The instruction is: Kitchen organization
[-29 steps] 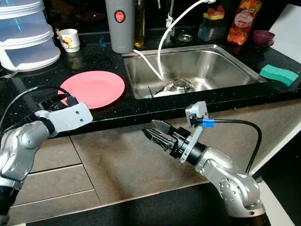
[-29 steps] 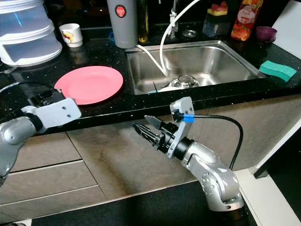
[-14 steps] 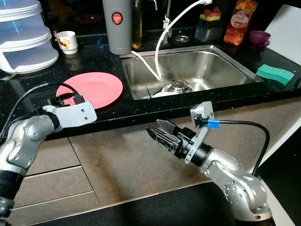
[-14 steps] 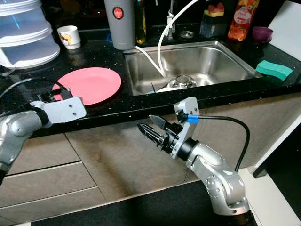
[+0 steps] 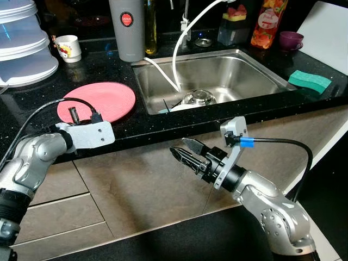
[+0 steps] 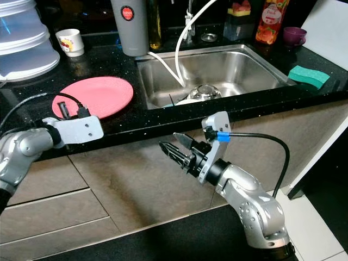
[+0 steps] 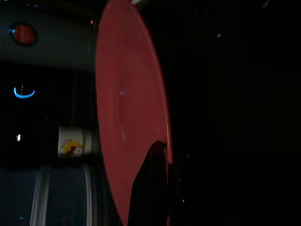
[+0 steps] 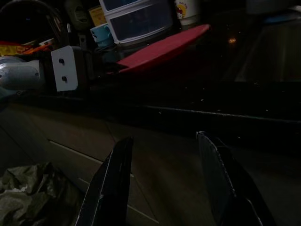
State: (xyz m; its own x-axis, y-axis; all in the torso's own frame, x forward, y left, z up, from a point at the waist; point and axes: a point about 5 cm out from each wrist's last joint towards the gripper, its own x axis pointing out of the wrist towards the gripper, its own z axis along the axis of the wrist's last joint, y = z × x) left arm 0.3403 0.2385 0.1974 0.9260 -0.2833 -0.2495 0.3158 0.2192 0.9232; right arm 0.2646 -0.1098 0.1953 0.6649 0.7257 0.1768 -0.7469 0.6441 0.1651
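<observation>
I see the pink plate point(image 5: 97, 101) flat on the counter point(image 5: 32, 106) beside the sink point(image 5: 217, 76), my left tool point(image 5: 73, 115) at its near rim, grip indeterminate, right tool point(image 5: 182, 153) released below the counter edge.

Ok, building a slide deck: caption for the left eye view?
Left pincer reaches the pink plate on the black counter; right pincer hangs open.

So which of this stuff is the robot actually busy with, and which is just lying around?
In use:
- pink plate
- left gripper at the plate's near rim
- right gripper, open, below the counter

Lying about:
- green sponge
- white mug
- grey canister
- purple cup
</observation>
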